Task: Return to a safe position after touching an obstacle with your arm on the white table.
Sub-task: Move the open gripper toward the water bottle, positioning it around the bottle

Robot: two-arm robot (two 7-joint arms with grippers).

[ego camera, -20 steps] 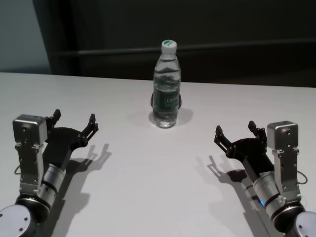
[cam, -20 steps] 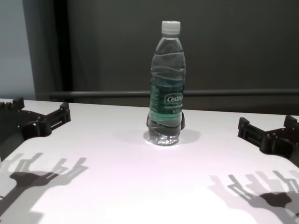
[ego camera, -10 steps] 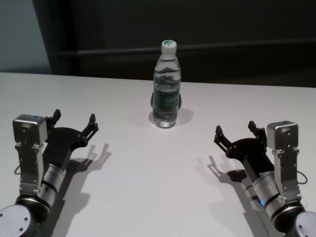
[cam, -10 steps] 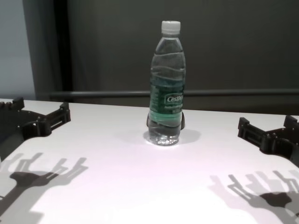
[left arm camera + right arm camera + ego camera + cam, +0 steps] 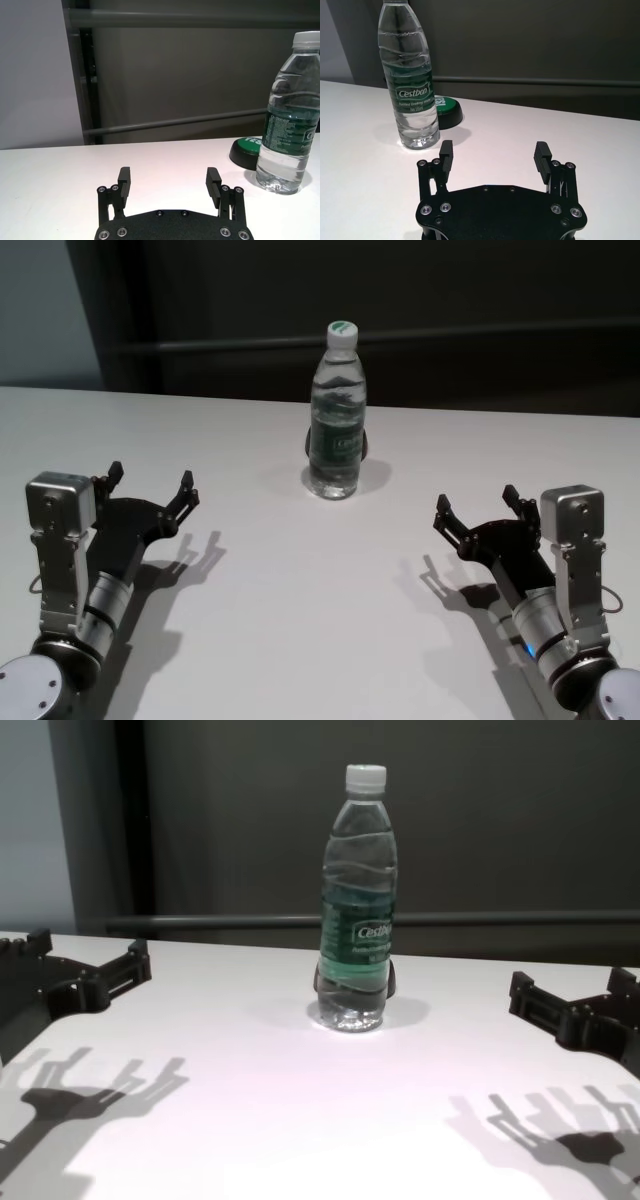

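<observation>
Standing upright: bottle [image 5: 337,410] | between, beyond left gripper [image 5: 150,483], right gripper [image 5: 478,505]

The table [image 5: 300,620] is brightly lit from above, while the background is left dark. Several overlapping shadows are cast by each gripper [image 5: 85,978], which suggests more than one lamp. A faint pinkish sheen is seen on the tabletop in the chest view. Highlights are caught in the bottle [image 5: 337,415]. Focus is held throughout; no blur is seen.
</observation>
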